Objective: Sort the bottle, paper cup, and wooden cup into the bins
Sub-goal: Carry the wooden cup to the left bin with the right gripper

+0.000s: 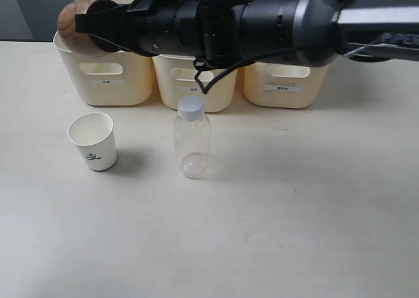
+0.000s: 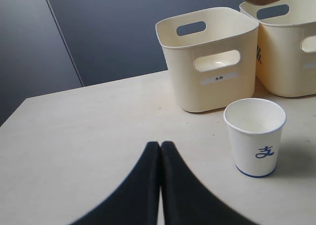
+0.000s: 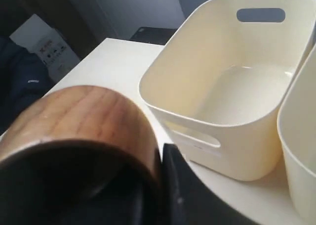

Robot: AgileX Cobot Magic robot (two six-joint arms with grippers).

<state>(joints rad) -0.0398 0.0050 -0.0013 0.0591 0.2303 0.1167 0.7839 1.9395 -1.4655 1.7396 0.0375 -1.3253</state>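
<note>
R end effector (image 1: 91,27) clamped on wooden cup (image 1: 69,19), near leftmost bin (image 1: 105,83); L end effector (image 2: 160,147) closed.

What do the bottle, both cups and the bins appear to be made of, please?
Bottle: clear glossy plastic, see-through. Paper cup: matte white paper, rolled rim, probably. Wooden cup: smooth wood, grain visible. Bins: cream plastic, likely, moulded, slight sheen.

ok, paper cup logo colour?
Blue, on the paper cup; left wrist view shows it best.

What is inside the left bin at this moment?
The left bin shows a bare floor in the right wrist view; nothing lies on it. Its own near wall covers the strip of floor just behind it.
</note>
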